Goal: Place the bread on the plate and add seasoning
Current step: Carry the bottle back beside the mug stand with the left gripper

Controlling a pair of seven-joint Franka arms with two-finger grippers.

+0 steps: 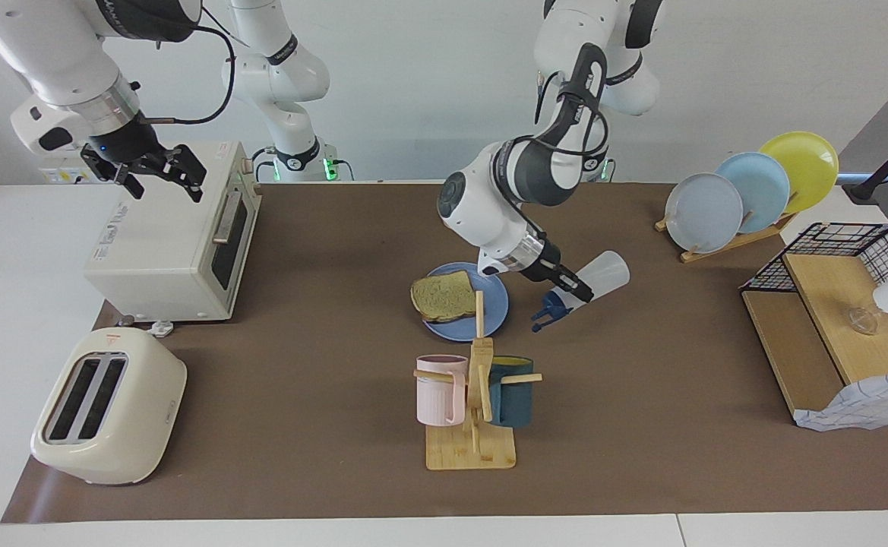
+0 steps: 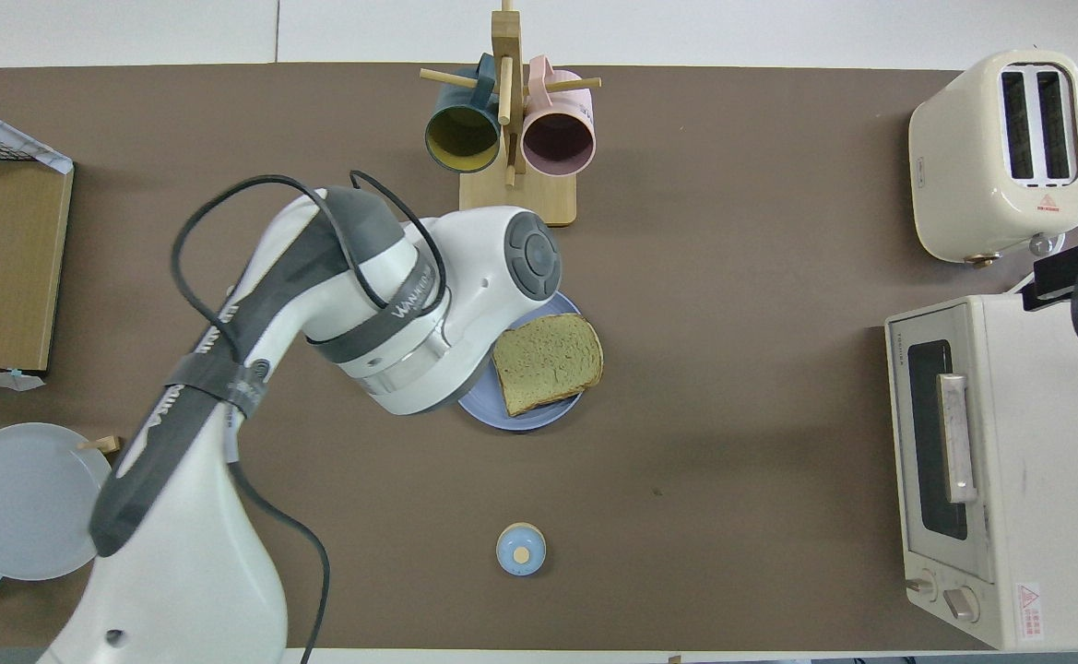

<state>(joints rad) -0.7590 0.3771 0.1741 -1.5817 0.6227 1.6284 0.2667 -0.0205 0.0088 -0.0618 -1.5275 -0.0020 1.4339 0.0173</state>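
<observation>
A wooden mug tree [image 1: 472, 414] holding a pink ribbed mug [image 1: 439, 389] and a dark teal mug [image 1: 513, 390] stands mid-table. Toward the right arm's end from it sit a cream two-slot toaster [image 1: 108, 406] and, nearer the robots, a cream toaster oven [image 1: 175, 232]. Toward the left arm's end stand a wooden rack of grey, pale blue and yellow plates [image 1: 751, 190] and a wire-and-wood shelf [image 1: 839, 319]. A small blue-and-tan domed bell [image 2: 520, 549] lies nearer the robots.

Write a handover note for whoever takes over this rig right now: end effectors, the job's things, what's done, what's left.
Left end effector: shut on the seasoning bottle, tilted cap-down over the mat beside the plate, toward the left arm's end.
Right end effector: open, waiting over the toaster oven.
Bread: lying on the plate, overhanging its rim toward the right arm's end.
Done: bread plated.
Cannot tell from the pictures whether any seasoning landed on the bread.
Left: confirm seasoning, then set the bottle down.
</observation>
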